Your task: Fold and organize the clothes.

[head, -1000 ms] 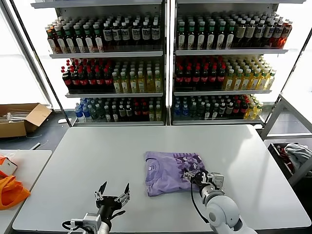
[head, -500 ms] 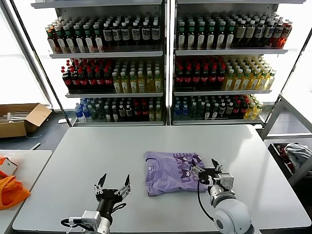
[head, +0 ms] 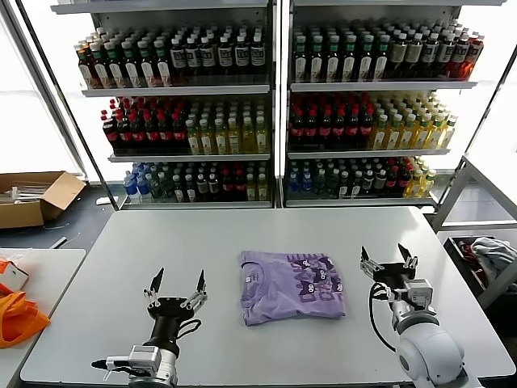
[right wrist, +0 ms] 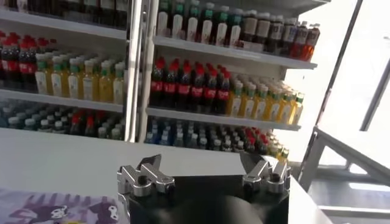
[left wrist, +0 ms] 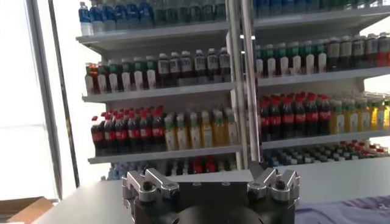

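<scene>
"Lying folded mid-counter (head: 121, 267), the lavender T-shirt (head: 292, 285) is showing its dark print."

"Handling?"

"Looking soft, light, floppy; I'd be pinching a doubled edge, not the middle."

"End effectors?"

"Both are standing released, holding nothing: left end effector (head: 174, 288) well left of the shirt, right end effector (head: 388, 262) just right of it."
</scene>
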`<move>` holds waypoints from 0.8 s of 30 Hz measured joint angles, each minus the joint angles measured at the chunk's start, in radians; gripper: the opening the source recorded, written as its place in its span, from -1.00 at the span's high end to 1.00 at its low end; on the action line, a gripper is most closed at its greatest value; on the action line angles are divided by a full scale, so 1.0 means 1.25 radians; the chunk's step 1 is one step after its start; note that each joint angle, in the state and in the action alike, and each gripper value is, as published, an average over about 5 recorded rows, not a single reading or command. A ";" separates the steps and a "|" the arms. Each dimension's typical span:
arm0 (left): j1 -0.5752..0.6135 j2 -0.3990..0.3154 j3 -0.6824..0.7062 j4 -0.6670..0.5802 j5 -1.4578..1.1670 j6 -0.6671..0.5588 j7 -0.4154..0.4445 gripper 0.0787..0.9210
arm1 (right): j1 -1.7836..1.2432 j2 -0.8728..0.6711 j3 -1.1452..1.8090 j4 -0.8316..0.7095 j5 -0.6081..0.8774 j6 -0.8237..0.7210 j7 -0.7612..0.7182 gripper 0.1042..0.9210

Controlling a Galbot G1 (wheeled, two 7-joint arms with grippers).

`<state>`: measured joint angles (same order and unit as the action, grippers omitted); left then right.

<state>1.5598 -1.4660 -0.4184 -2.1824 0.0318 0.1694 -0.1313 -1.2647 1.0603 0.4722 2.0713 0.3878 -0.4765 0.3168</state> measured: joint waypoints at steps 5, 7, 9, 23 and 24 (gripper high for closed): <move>0.000 0.000 -0.007 -0.001 0.003 -0.004 0.001 -0.77 | -0.011 -0.004 0.027 0.003 -0.020 0.006 -0.032 -0.76; 0.000 0.001 -0.008 -0.001 0.003 -0.003 0.000 -0.77 | -0.015 -0.003 0.033 0.002 -0.027 0.008 -0.039 -0.76; 0.000 0.002 -0.008 0.000 -0.001 -0.002 -0.003 -0.77 | -0.019 0.000 0.037 0.000 -0.033 0.010 -0.042 -0.76; 0.011 -0.005 0.000 -0.008 -0.012 0.001 -0.010 -0.77 | -0.036 0.010 0.047 -0.011 -0.057 0.022 -0.047 -0.76; 0.011 -0.006 0.000 -0.008 -0.013 0.001 -0.010 -0.77 | -0.037 0.010 0.046 -0.011 -0.058 0.022 -0.047 -0.76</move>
<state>1.5741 -1.4730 -0.4180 -2.1925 0.0162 0.1709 -0.1437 -1.3106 1.0725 0.5303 2.0570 0.3155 -0.4491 0.2582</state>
